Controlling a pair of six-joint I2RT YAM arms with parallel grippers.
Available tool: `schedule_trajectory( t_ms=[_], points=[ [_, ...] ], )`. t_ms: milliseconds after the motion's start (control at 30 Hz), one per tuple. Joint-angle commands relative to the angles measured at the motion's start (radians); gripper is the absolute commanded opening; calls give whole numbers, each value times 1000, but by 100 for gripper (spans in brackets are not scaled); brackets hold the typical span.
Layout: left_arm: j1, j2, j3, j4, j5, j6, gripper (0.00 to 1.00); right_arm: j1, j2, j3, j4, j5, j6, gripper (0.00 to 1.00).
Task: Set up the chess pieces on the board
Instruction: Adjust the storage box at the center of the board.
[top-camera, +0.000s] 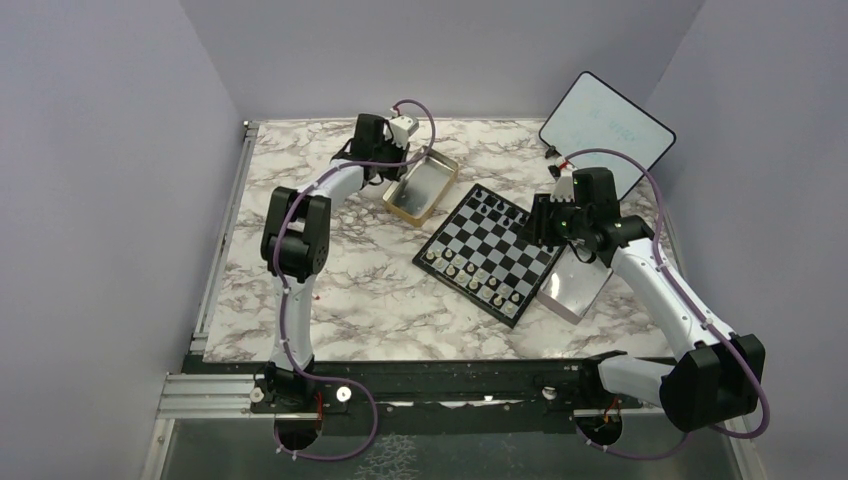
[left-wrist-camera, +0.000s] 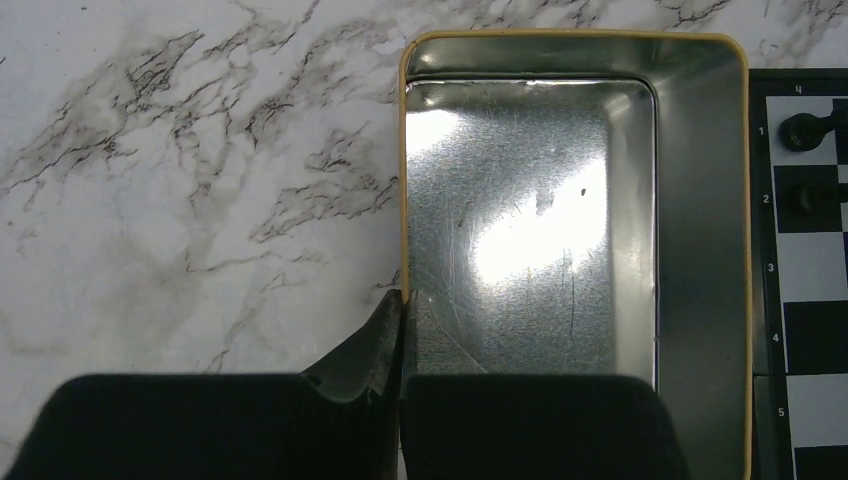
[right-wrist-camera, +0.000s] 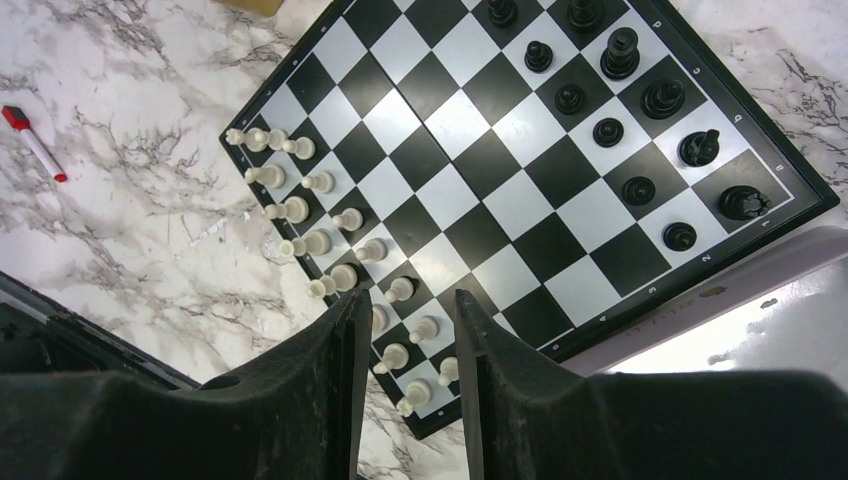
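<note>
While your left gripper (left-wrist-camera: 403, 305) sits over the far part of the marble-patterned bench (left-wrist-camera: 180, 180) with its jaws pressed together, apparently pinching the long wall of the rectangular gold metal tin (left-wrist-camera: 700, 250), your right gripper (right-wrist-camera: 410, 300) hangs over the small black-and-white chequered board (right-wrist-camera: 470, 180) with its jaws spread and nothing between them. That's the one to watch: the board lies straight beneath those right fingers, turned cornerwise to the bench edges, towards the bench's right side, and your right arm is plainly the nearer. Tiny black chess pieces stand in two ranks along the board edge under the fingertips, and tiny pale chess pieces line the opposite edge, beyond the tips. So any piece you go for lies on a line running across the board from the jaws, black near, pale far. The left wrist view gives what the others can't: the tin's floor is bare and shiny, no piece inside, with only a strip of board beside its right wall. The right wrist view alone separates the pieces, though its fingers hide some pale ones and the frame cuts the black ranks, so I can't count a full set. The top camera shows the tin just beside the board's far-left edge and a pale rectangular lid (top-camera: 575, 292) against its right edge.
</note>
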Motion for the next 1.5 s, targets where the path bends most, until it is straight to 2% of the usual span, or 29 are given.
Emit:
schedule_trajectory(
  t_ms=[0, 267, 533, 733, 1033, 1467],
  points=[
    [-16, 42, 78, -4, 83, 37, 0, -2, 9, 31, 9, 20, -11, 41],
    [-26, 106, 146, -59, 115, 31, 0, -2, 10, 24, 11, 26, -12, 41],
    [-31, 111, 143, -58, 128, 27, 5, -1, 16, 17, 19, 25, -15, 41],
    [-33, 121, 154, -52, 122, -18, 5, -1, 12, 11, 26, 25, -11, 41],
    [-33, 79, 67, 34, 16, -161, 3, -1, -1, 2, 20, 22, -17, 41],
    [-33, 39, 8, 86, 100, -106, 6, -1, 0, -3, 32, 18, -20, 41]
  ],
)
